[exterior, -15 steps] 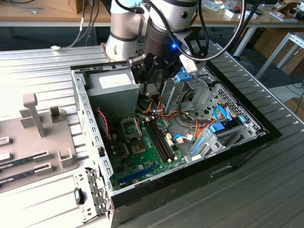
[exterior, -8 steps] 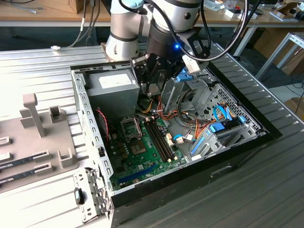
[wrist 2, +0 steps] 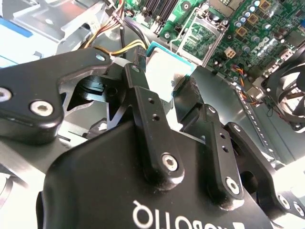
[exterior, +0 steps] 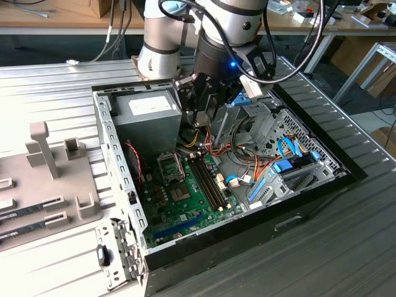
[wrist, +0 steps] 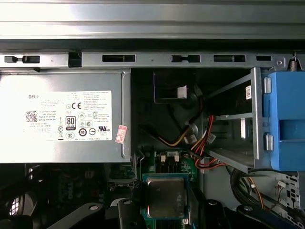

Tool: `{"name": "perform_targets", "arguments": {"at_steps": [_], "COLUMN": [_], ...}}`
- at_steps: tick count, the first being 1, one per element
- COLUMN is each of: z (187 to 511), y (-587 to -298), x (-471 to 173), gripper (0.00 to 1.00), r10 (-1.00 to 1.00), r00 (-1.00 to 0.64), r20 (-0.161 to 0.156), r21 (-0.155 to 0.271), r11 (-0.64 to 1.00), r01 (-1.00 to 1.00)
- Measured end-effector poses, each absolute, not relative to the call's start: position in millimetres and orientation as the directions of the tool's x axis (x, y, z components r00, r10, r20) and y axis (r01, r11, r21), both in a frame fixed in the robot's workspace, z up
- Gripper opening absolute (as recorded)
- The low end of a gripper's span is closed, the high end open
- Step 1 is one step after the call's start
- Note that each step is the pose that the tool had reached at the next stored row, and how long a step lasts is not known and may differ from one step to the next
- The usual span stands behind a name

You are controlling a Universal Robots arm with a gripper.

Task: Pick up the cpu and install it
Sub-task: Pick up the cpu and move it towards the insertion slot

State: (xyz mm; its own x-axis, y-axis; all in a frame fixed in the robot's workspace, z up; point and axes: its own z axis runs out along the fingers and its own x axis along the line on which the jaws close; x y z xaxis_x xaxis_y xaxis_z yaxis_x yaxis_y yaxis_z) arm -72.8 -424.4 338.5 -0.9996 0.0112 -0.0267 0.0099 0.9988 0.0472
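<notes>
In the exterior view, the gripper (exterior: 199,117) hangs over the open computer case (exterior: 309,154), with the grey power supply (exterior: 148,114) just to the exterior view's left. In the second wrist view it pinches the cpu (wrist 2: 164,71) by opposite edges above the motherboard (wrist 2: 248,28). In the first wrist view the silver-topped cpu (wrist: 165,196) sits level, near the power supply (wrist: 62,117).

One cpu (wrist: 165,197), one gripper (wrist 2: 162,80), one power supply (wrist: 62,117).

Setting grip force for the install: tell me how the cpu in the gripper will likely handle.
The cpu looks a thin, flat square with a metal top, so probably stiff and light. The gripper pinches it by opposite edges, so the smooth plate might slip or twist. Flat, it should not roll.
</notes>
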Motion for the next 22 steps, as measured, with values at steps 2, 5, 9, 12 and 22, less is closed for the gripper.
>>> {"name": "perform_targets", "arguments": {"at_steps": [2, 5, 9, 12, 22], "z": [338, 337, 335, 334, 329], "y": [-427, -432, -437, -439, -450], "x": [-71, -69, -66, -66, -63], "gripper": [0.47, 0.47, 0.47, 0.47, 0.47], "r10": [0.011, 0.011, 0.011, 0.011, 0.011], "r00": [-1.000, -1.000, -1.000, -1.000, -1.000], "r20": [-0.027, -0.027, -0.027, -0.027, -0.027], "r21": [0.047, 0.047, 0.047, 0.047, 0.047], "r11": [0.999, 0.999, 0.999, 0.999, 0.999], "r01": [0.010, 0.010, 0.010, 0.010, 0.010]}}
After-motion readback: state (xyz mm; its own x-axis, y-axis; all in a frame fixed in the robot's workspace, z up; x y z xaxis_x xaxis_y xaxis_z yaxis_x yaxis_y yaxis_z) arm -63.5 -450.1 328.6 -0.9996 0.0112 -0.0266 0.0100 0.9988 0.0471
